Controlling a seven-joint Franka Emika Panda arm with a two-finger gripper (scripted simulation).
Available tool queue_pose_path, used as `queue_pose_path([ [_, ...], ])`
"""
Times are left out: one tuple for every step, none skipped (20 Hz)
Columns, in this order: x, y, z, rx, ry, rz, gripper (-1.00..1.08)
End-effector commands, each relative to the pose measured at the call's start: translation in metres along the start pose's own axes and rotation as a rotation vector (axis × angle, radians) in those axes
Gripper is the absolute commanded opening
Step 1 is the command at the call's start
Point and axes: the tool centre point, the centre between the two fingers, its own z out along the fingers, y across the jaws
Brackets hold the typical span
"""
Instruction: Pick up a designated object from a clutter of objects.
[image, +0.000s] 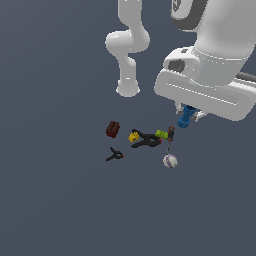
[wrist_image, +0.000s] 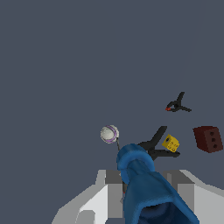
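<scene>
Presently, findings run as follows.

Designated object: the blue piece (image: 186, 117) sits between the jaws of the gripper (image: 189, 114), under the white hand; in the wrist view it fills the foreground directly ahead of the camera (wrist_image: 142, 183), one rounded end pointing away.

Height: judged to be off the tabletop (image: 60, 200), since it shows apart from and above the other items; no contact with the surface can be seen.

Jaws: clamped on the blue piece, grey fingers (wrist_image: 113, 177) close on either side of it. The hold across its sides looks chosen to keep the stubby body from rolling out.

Stage: judged as carried, with the grasp made.

Clutter: lies near the middle of the tabletop, no edge in view. Nearest the gripper are the red-and-black screwdriver and a green bit (image: 161, 134); next the large black clamp (image: 147, 140) touching the yellow bit (image: 133, 136); farther off the small black clamp (image: 115, 155) and the dark red block (image: 113, 129).

Clearance: the blue piece touches none of the clutter.

Risk: a slip is possible, the part being short and rounded.
</scene>
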Motion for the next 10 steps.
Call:
queue_pose_path([
  [-0.002, 0.004, -0.017, -0.001, -0.001, -0.001, -1.00],
  [-0.002, 0.005, -0.022, -0.001, -0.001, -0.001, -1.00],
  [-0.002, 0.005, -0.026, -0.001, -0.001, -0.001, -1.00],
  [-0.002, 0.006, -0.030, -0.001, -0.001, -0.001, -1.00],
  [-0.003, 0.006, -0.033, -0.002, 0.000, -0.001, -1.00],
  [-0.003, 0.007, -0.036, -0.002, 0.000, -0.001, -1.00],
  [-0.003, 0.007, -0.038, -0.002, 0.000, -0.001, -1.00],
  [-0.003, 0.007, -0.039, -0.002, 0.000, -0.001, -1.00],
  [-0.003, 0.008, -0.040, -0.002, 0.000, -0.001, -1.00],
  [-0.003, 0.008, -0.040, -0.002, 0.000, -0.001, -1.00],
])
